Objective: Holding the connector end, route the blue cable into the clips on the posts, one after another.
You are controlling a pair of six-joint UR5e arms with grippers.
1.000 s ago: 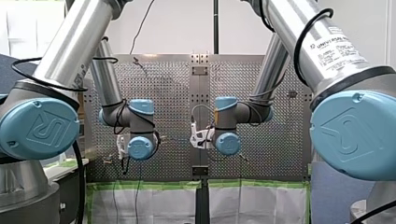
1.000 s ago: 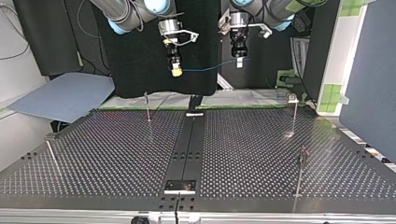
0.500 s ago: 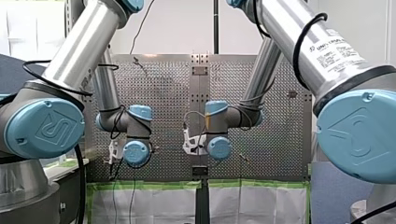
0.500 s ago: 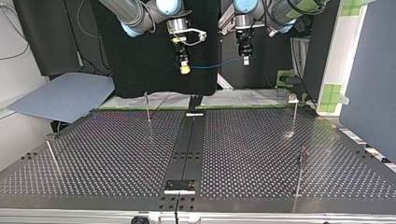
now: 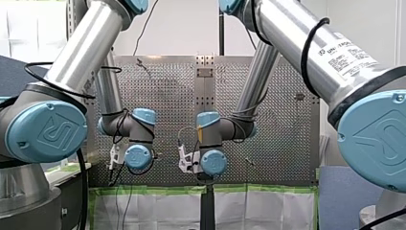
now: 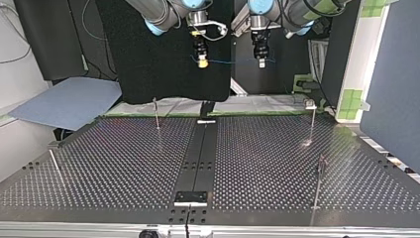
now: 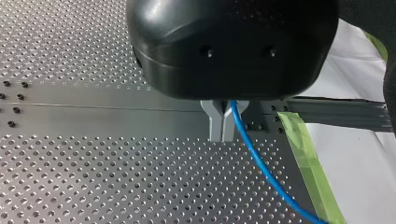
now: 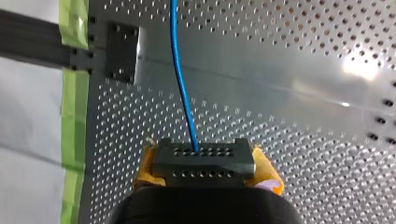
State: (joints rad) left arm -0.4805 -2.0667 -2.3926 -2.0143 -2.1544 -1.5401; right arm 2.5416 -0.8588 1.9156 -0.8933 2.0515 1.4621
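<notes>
Grip: right gripper (image 8: 205,173) clamps connector (image 8: 204,157); left gripper (image 7: 222,133) pinches blue cable (image 6: 230,62). Cable taut, level between them, high above table's (image 6: 124,163) far edge in top view. Nearest post (image 6: 156,113): below, left of right gripper.

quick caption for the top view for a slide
My right gripper and my left gripper hold the blue cable stretched between them above the perforated table and its posts.
</notes>
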